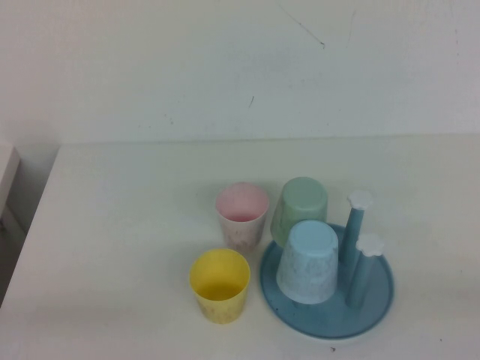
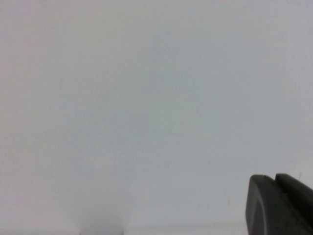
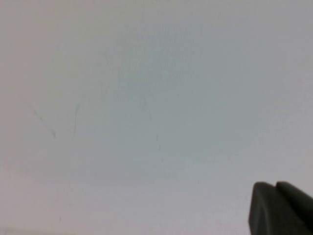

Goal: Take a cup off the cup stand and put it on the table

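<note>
Small light blue speckled plastic cup [image 1: 308,261] sits upside down on round teal-blue plastic cup stand [image 1: 375,304] beside mint green cup [image 1: 300,206], on the off-white surface [image 1: 112,247], clear of both left jaws [image 2: 278,205] and right jaws [image 3: 279,208], each closed and holding nothing.

wall [image 1: 225,67]: off-white, faint scuffs | light: soft, even | left edge: pale furniture [image 1: 7,169], partly visible

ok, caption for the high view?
Light blue cup and mint cup inverted on cup stand; pink, yellow cups upright on table.
</note>
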You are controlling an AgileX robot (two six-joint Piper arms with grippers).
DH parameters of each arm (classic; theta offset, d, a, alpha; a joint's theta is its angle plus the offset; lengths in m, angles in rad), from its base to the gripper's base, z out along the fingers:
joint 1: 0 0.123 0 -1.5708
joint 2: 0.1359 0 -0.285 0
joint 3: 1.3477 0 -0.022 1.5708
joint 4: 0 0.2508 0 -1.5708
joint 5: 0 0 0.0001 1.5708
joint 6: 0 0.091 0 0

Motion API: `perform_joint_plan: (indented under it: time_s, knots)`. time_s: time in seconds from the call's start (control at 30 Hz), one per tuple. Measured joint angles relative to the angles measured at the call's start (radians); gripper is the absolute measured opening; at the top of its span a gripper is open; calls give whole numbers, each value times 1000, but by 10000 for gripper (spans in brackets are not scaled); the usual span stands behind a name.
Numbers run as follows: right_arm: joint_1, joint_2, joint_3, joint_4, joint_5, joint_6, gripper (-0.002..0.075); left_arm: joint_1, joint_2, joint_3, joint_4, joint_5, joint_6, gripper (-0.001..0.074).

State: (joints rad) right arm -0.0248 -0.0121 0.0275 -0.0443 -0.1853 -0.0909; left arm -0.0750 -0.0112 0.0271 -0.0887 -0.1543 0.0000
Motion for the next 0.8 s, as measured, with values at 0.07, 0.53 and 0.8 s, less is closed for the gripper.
perform_joint_plan:
  time_s: [0.07,0.53,0.8]
  knots:
    - [0,0,0,0,-89,0,-3,0,0,0,0,-67,0,-2]
    - [0,0,0,-2,-225,0,-3,0,0,0,-31,-185,-6,-2]
    - [0,0,-201,-90,168,0,-3,0,0,-130,-48,108,-45,-2]
